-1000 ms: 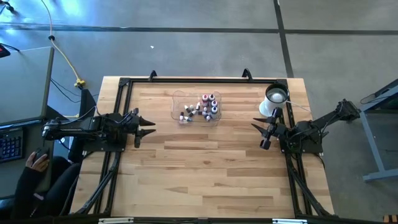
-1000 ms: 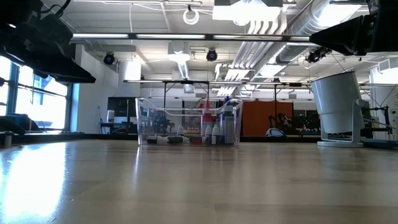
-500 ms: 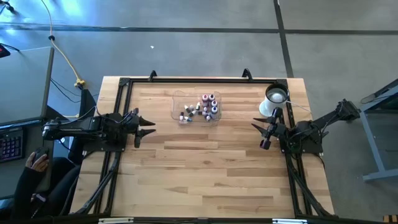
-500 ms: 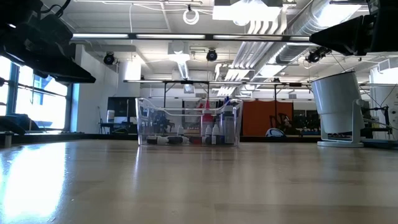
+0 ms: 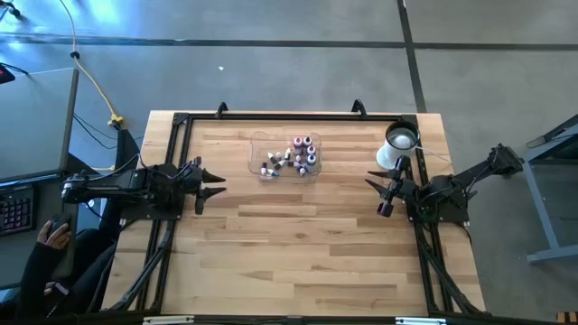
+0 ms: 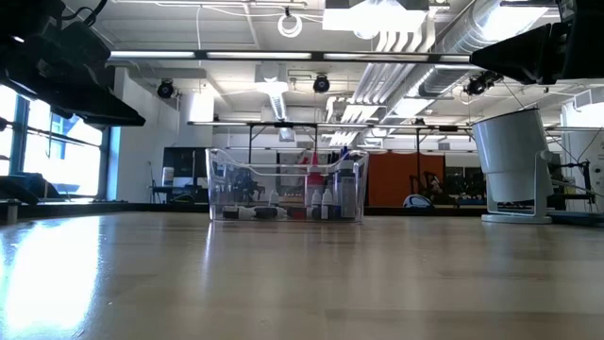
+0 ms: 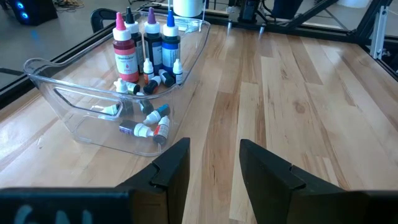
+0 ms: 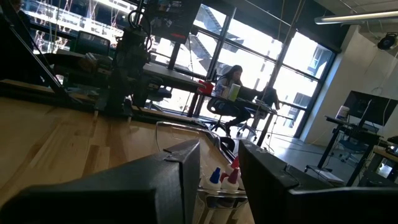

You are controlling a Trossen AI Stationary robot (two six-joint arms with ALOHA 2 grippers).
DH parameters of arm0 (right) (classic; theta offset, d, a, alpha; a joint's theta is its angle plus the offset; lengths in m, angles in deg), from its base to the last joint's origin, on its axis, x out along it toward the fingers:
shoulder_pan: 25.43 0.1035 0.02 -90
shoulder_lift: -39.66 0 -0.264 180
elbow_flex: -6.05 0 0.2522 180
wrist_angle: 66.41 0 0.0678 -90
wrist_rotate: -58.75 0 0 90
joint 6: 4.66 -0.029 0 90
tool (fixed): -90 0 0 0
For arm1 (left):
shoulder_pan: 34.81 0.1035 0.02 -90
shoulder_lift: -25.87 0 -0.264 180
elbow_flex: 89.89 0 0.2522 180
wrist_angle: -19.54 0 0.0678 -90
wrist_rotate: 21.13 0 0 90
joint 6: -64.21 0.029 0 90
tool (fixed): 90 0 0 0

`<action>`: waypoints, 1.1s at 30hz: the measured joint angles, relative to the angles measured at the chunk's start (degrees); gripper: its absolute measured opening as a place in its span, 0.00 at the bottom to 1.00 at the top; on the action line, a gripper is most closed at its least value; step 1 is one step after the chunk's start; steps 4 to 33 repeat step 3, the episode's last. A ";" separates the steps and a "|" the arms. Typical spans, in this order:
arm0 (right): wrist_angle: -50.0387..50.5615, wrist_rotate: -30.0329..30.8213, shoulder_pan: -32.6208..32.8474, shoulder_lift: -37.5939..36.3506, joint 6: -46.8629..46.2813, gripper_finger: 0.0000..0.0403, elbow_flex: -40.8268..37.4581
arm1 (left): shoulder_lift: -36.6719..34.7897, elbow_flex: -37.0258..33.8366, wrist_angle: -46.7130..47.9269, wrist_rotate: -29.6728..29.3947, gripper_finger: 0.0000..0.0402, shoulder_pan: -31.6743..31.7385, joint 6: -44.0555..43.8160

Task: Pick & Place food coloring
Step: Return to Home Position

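The food coloring (image 5: 293,156) is a cluster of small bottles with whitish caps inside a clear plastic tray (image 5: 260,144) at the table's far middle. In the left wrist view some bottles (image 7: 146,46) stand upright, in red, purple and blue. Tiny ones (image 7: 149,124) lie on the tray floor (image 7: 68,102). My left gripper (image 5: 212,183) hovers open at the table's left side, pointing toward the tray, with nothing between its fingers (image 7: 214,171). My right gripper (image 5: 378,193) hovers open at the right side, and bottle caps (image 8: 222,177) show beyond its fingers.
A white cup-like object (image 5: 397,147) stands at the far right corner, close to my right arm. Black frame rails (image 5: 172,135) run along the table's edges. A person's hand (image 5: 54,233) rests off the table's left side. Bare wood spreads across the middle and near half.
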 joint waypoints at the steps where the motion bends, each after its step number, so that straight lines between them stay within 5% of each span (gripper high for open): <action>1: 0.00 0.00 0.00 0.00 -0.02 0.26 0.00 | 0.00 0.00 0.00 0.00 0.34 0.00 0.00; 33: 0.00 0.00 -0.02 0.00 0.00 0.26 0.00 | -0.01 0.00 0.01 -0.01 0.34 -0.01 0.00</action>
